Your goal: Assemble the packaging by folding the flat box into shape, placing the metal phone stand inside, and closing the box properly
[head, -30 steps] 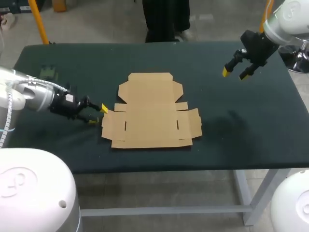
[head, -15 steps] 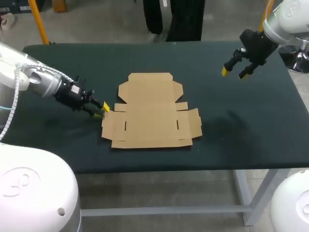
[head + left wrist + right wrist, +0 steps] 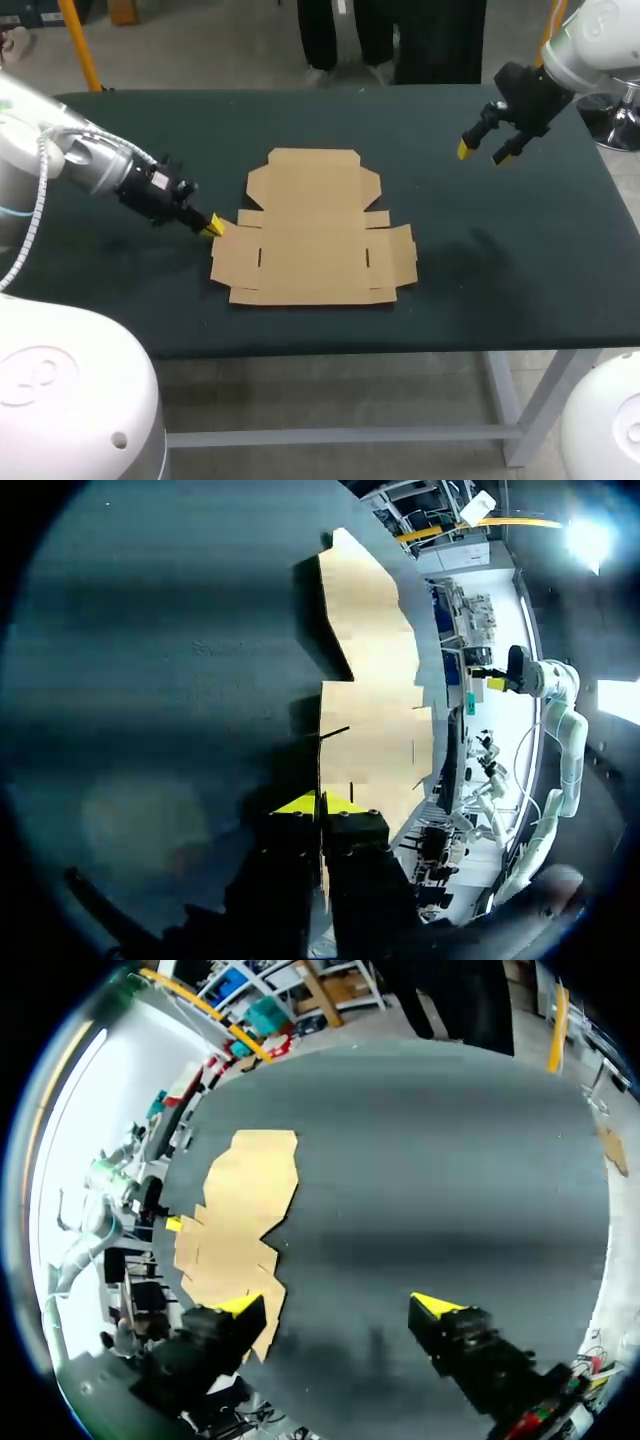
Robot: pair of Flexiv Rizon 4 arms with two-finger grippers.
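Head view, starting at the bench's (image 3: 520, 255) front edge: the flat box (image 3: 310, 235) lies unfolded about midway between the front and far edges, a little toward the left edge. It is a plain brown cardboard blank, one sheet flat on the dark surface. The wide panel nearest the front edge has a short flap on each side and two small slots cut in it. Beyond that, the sheet narrows into a panel with angled corner tabs pointing at the far edge.

My left gripper (image 3: 210, 225) sits low at the blank's left side flap, near its far corner. In the left wrist view the flat box (image 3: 370, 710) stretches away ahead of my left gripper (image 3: 322, 804). The yellow tips are drawn together with the thin cardboard edge running between them, so they seem to be pinched on that flap, though the angle is poor.

Farther off, my right gripper (image 3: 482, 152) hangs above the bench toward the far right corner, well apart from the blank. The right wrist view shows my right gripper (image 3: 338, 1305) with its fingers spread wide over bare surface, and the flat box (image 3: 235, 1210) lies off to one side of them.
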